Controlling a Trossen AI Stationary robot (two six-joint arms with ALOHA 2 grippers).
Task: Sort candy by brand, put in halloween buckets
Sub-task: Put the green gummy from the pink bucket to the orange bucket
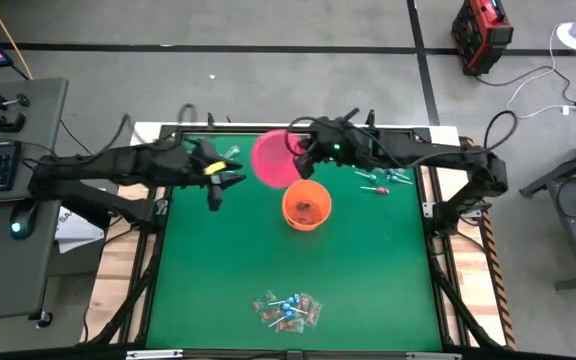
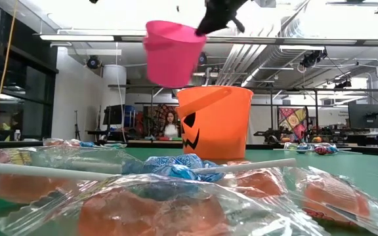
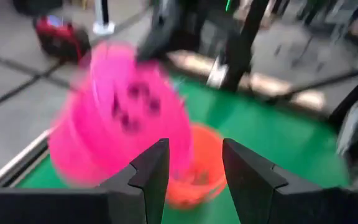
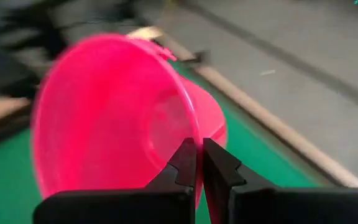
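My right gripper [image 1: 303, 150] holds pail [image 1: 272, 157] by rim, off table, tilted, at 10 o'clock above other pail [image 1: 306, 205]. My left gripper [image 1: 220, 175] at its 9. Candy pile [image 1: 288, 311] at 6, table [image 1: 368, 280] edge.

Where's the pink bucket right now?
The pink bucket hangs in the air at the table's far middle, its rim pinched by the right pincer, just beyond the orange bucket.

Your bright pink round plastic pail [image 1: 271, 158] is off the table, tilted, pinched at its rim. The orange plastic pail with a dark face [image 1: 306, 204] stands upright just beside, below it. Wrapped candy pile [image 1: 288, 311] lies at the near edge; loose lollipops [image 1: 384, 180] scattered farther back.
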